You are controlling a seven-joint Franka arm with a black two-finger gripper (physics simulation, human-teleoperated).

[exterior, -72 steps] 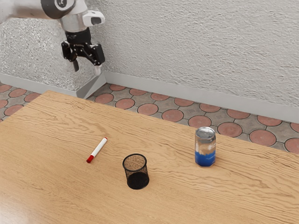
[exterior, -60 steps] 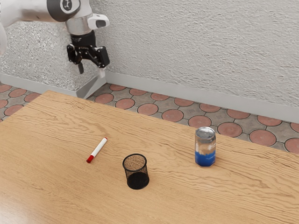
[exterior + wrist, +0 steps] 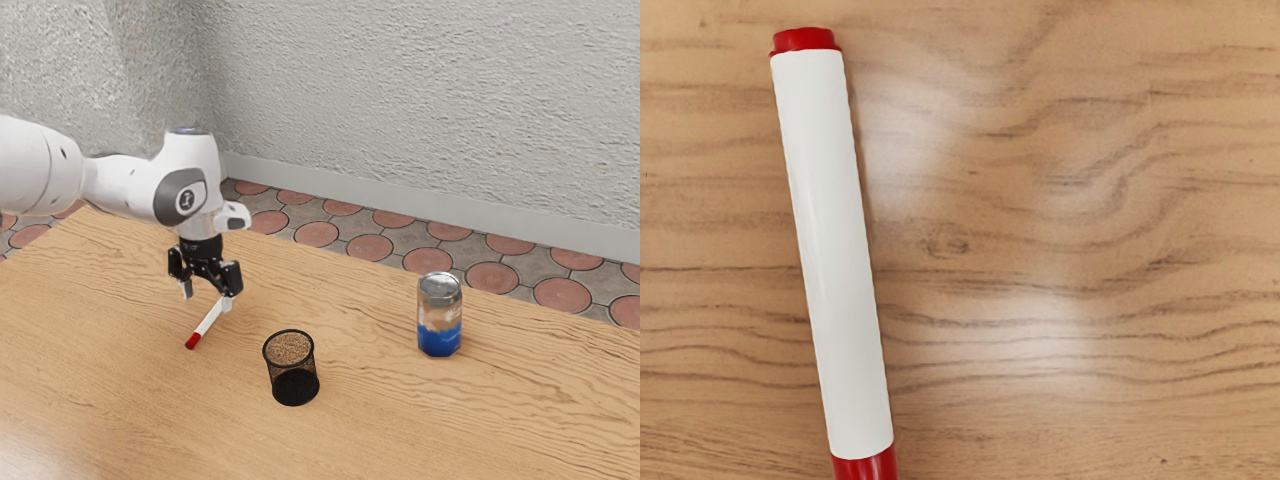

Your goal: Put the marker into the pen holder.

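Lying flat on the wood-grained tabletop (image 3: 400, 430), the marker (image 3: 207, 322) is a slim cylinder with a smooth white barrel, a red cap at one end and a short, stepped red plug at the other. The grain runs in wavy brown lines, and soft patches of light gloss the surface beside the barrel. The pen holder (image 3: 295, 387) stands upright near the marker, a round cup of black wire mesh with a thick dark rim and base. Well apart from it, toward the exterior view's right, stands a can (image 3: 439, 315) with a metallic silver top and a blue lower band. Behind rise a rough, pale plastered wall (image 3: 400, 100) and a floor (image 3: 370, 247) of reddish round tiles set in grey.

The arm (image 3: 120, 185), smooth white with grey and black parts, reaches in from the exterior view's left, bends at the wrist and points its hand down, low over the marker. The black jaws are parted, with nothing gripped; one overlaps the plug end in the exterior view, and whether they touch I cannot tell.
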